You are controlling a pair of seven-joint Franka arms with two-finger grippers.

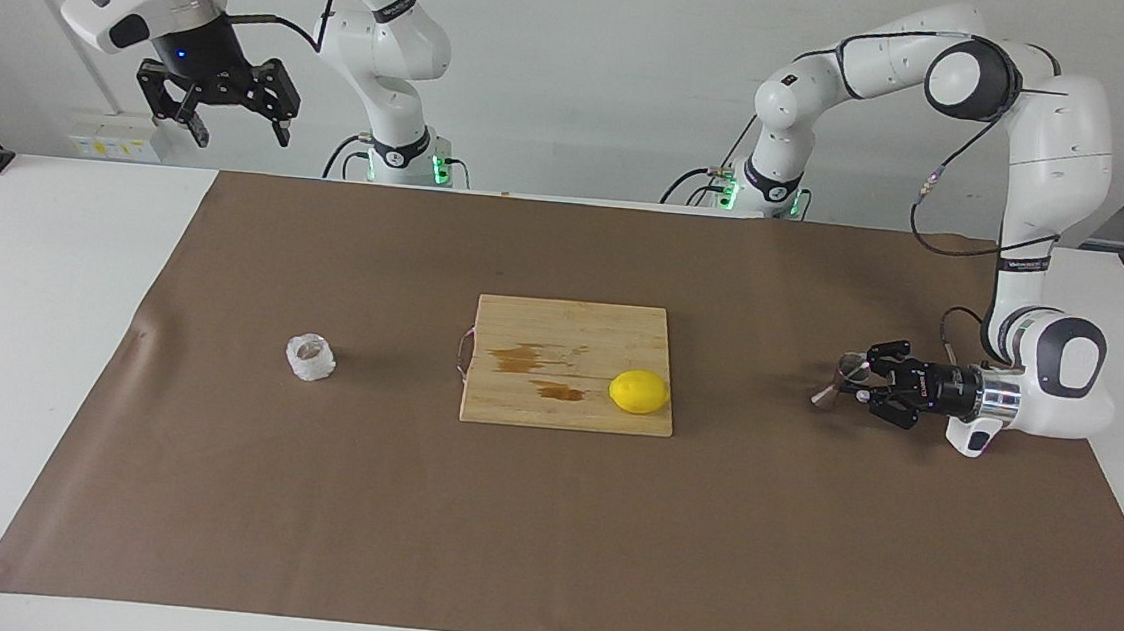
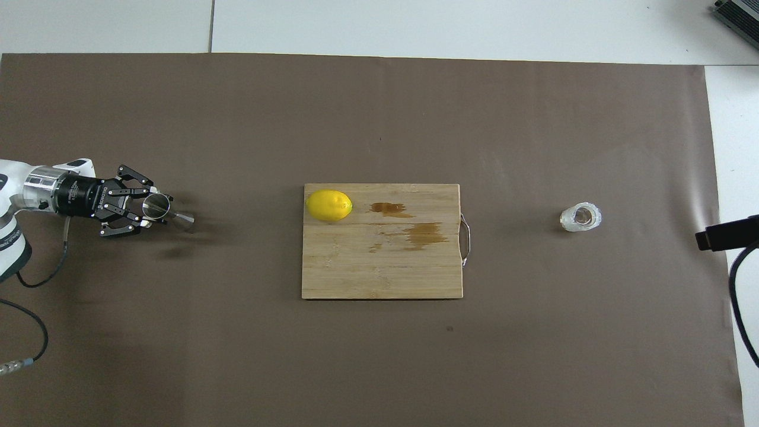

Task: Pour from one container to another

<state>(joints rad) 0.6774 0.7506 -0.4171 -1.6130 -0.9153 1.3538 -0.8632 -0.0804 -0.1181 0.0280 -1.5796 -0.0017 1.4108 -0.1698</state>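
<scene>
The steel jigger is held above the brown mat toward the left arm's end of the table, and looks tilted. My left gripper lies low and level, its fingers closed around the jigger's upper cone. The whitish crinkly cup stands alone on the mat toward the right arm's end. My right gripper waits high in the air, open and empty, above the table's edge by its base. Only a dark part of the right arm shows in the overhead view.
A wooden cutting board with a metal handle and brown stains lies mid-table between jigger and cup. A yellow lemon sits on the board's corner toward the left arm. The brown mat covers the table.
</scene>
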